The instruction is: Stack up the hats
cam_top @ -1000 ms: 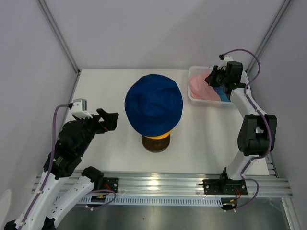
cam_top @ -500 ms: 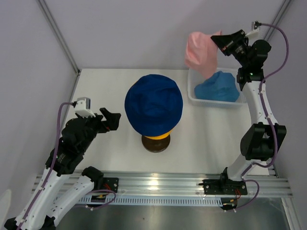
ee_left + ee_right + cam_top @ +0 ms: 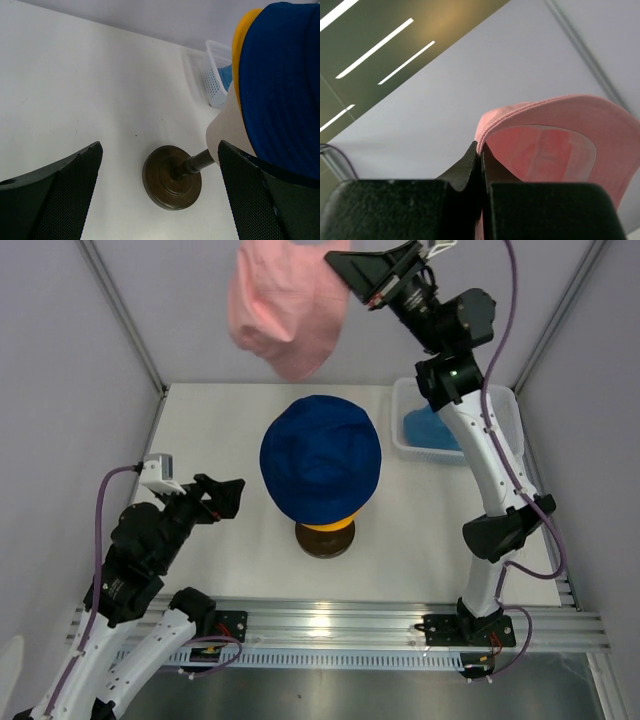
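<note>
The navy blue hat [image 3: 322,460] sits on the mannequin head over the yellow hat [image 3: 328,525], whose brim shows beneath it; both also show in the left wrist view [image 3: 282,80], the yellow hat [image 3: 240,45] as an edge. My right gripper [image 3: 345,267] is shut on the brim of the pink hat [image 3: 285,305] and holds it high above the table's back, left of the basket; the brim is pinched in the right wrist view [image 3: 545,135]. The sky blue hat [image 3: 432,430] lies in the white basket. My left gripper [image 3: 228,495] is open and empty, left of the mannequin.
The white basket [image 3: 400,420] stands at the back right, also in the left wrist view [image 3: 212,75]. The mannequin's dark round base [image 3: 324,540] stands mid-table, seen close in the left wrist view [image 3: 172,177]. Grey walls enclose the table.
My right gripper has lifted the pink hat out of the basket and swung it up and left, high above the table. The sky blue hat is uncovered. The left arm barely shifted.
</note>
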Controlling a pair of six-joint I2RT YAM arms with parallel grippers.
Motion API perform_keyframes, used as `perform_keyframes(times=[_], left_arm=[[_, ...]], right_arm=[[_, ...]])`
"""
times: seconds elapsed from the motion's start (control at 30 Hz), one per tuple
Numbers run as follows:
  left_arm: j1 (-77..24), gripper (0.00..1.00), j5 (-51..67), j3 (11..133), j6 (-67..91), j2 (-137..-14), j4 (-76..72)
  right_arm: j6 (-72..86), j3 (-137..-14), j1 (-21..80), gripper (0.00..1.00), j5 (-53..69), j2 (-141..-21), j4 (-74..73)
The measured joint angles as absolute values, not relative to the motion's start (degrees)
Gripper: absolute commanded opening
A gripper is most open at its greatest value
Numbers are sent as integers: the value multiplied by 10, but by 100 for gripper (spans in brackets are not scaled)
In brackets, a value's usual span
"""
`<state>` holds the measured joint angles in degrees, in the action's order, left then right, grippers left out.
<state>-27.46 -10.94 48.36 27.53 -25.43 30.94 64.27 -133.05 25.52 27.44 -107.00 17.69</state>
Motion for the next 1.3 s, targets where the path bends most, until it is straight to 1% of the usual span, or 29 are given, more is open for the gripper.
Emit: perform_keyframes(times=[0.17, 0.33, 0.47, 0.6, 0.77, 0.93, 1.07, 1.3], left_arm=[[-275, 100, -114, 483, 276, -231, 310], [-275, 100, -125, 475, 285, -200, 311], [-275, 100, -140, 472, 290, -182, 315], [-275, 100, -159, 463, 300, -158, 317], [-275, 99, -176, 457, 310, -140, 324], [-275, 100, -189, 454, 320, -131, 324], [-275, 100, -195, 449, 327, -130, 324], [-275, 99, -196, 441, 341, -113, 318]], right_arm=[[628, -1331, 360, 0, 254, -1081, 150], [603, -1291, 445, 0, 245, -1068, 117], [581, -1242, 470, 0, 230, -1032, 81], [537, -1152, 497, 0, 181, -952, 61], [485, -1097, 530, 0, 132, -862, 32], [464, -1051, 539, 0, 84, -792, 19], [467, -1028, 556, 0, 55, -779, 28], [475, -1037, 611, 0, 31, -816, 23]])
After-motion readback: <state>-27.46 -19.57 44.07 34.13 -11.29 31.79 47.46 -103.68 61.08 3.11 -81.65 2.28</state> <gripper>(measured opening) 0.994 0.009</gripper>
